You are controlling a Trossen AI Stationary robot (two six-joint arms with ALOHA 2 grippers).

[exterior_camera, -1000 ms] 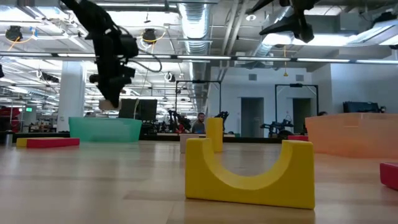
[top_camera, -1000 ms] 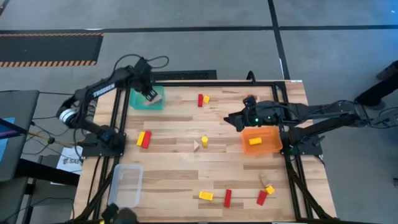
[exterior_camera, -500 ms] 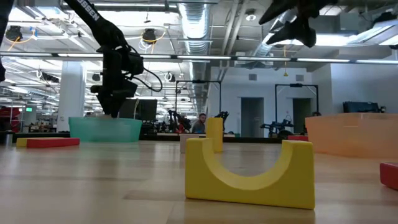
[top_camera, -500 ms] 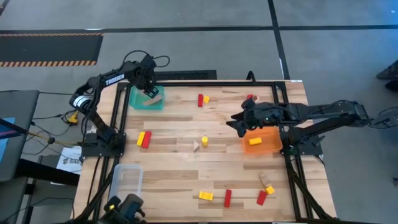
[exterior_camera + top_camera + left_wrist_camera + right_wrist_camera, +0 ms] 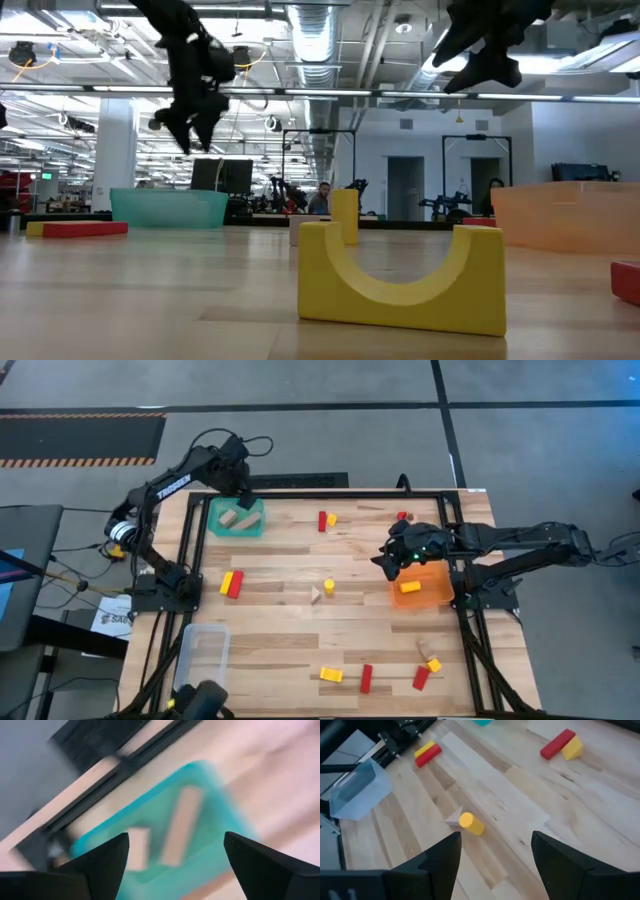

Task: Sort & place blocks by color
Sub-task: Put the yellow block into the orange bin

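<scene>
Showing in left wrist view: two wood blocks (image 5: pixel 182 827) inside teal tray (image 5: pixel 220 790).

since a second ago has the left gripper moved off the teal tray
No. The left gripper has risen a little, still over the teal tray's far edge, open, leaving wood blocks inside.

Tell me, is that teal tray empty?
No. The teal tray holds two pale wood blocks, seen from above and past the open left gripper.
</scene>
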